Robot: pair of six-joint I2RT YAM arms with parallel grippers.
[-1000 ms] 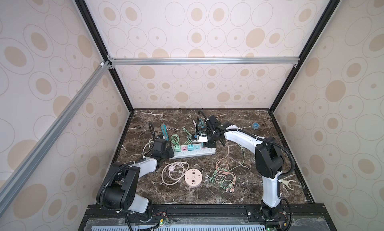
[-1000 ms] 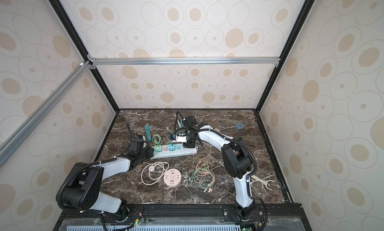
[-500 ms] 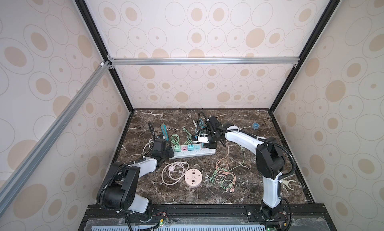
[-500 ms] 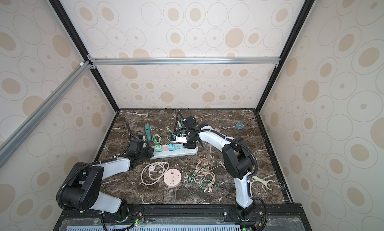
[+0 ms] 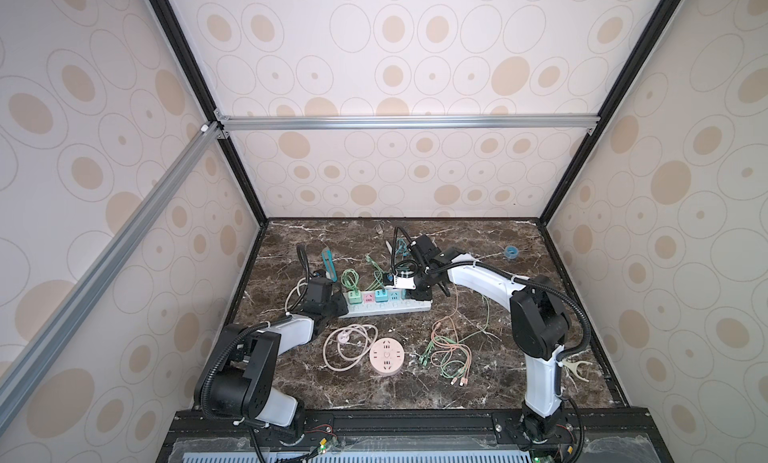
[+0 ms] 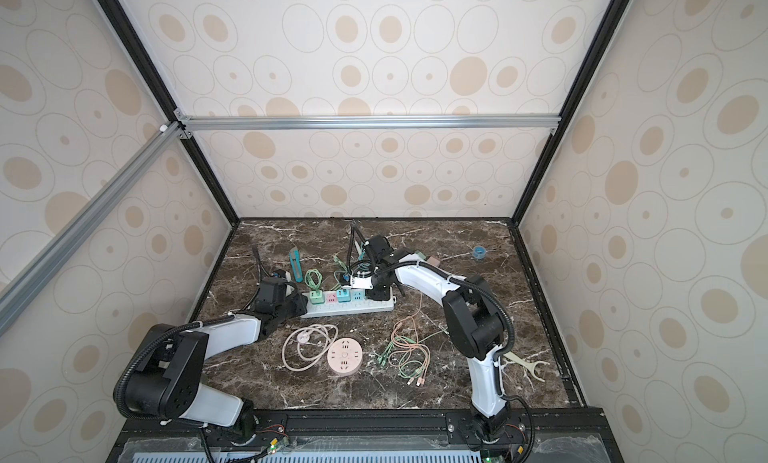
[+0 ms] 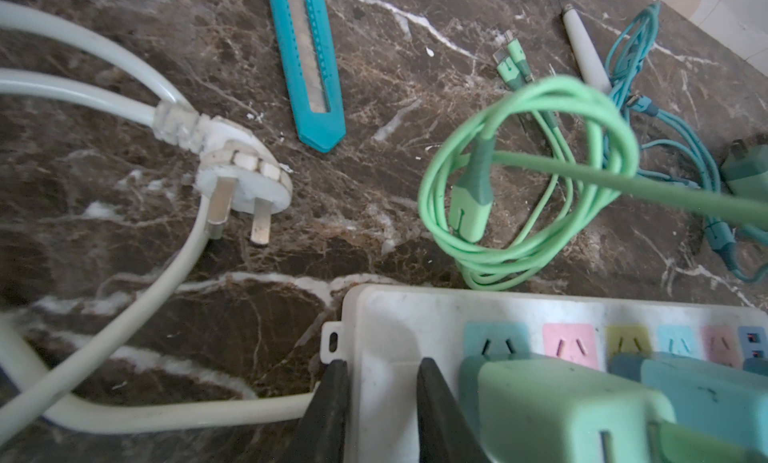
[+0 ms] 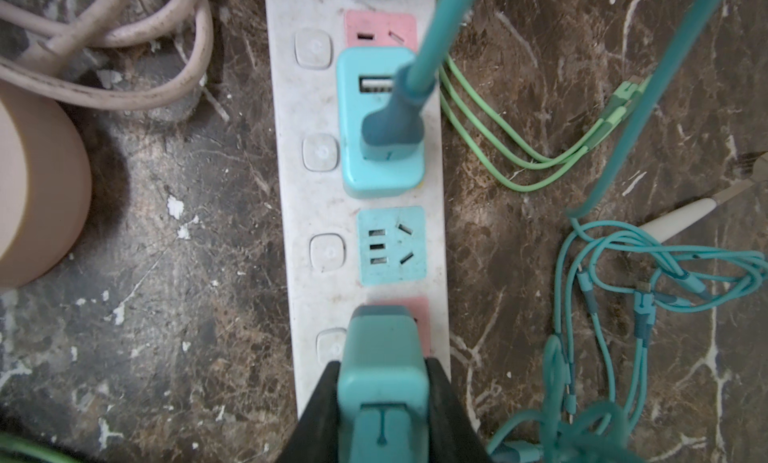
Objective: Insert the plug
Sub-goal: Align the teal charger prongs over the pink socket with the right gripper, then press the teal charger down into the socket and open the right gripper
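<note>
1. In both top views a booth is shown: walls papered with beige ovals, black corner posts and aluminium rails. Its floor is formed by a dark brown marble tabletop, veined in white and strewn with cords.
2. In both top views a white power strip is laid across the middle of the tabletop. Its 9 o'clock end is met by the left gripper; the right gripper is set down near its 3 o'clock end. Reckoned from the strip, a round pink outlet is found at 6 o'clock, a teal utility knife at 11 o'clock, a blue tape roll well apart at 2 o'clock, and loose cables at 5 o'clock.
3. In the left wrist view the black fingers are set narrowly apart astride the strip's cord end; whether it is clamped cannot be told. The nearest socket is filled by a green adapter. A white mains plug is seen lying on the marble near the knife.
4. In the right wrist view the teal plug is clamped between the right gripper's jaws and held against a pink socket; whether its pins are seated cannot be told. The blue socket beside it is shown with bare slots. The socket after that is filled by a second teal adapter, into which a teal cable is plugged.
</note>
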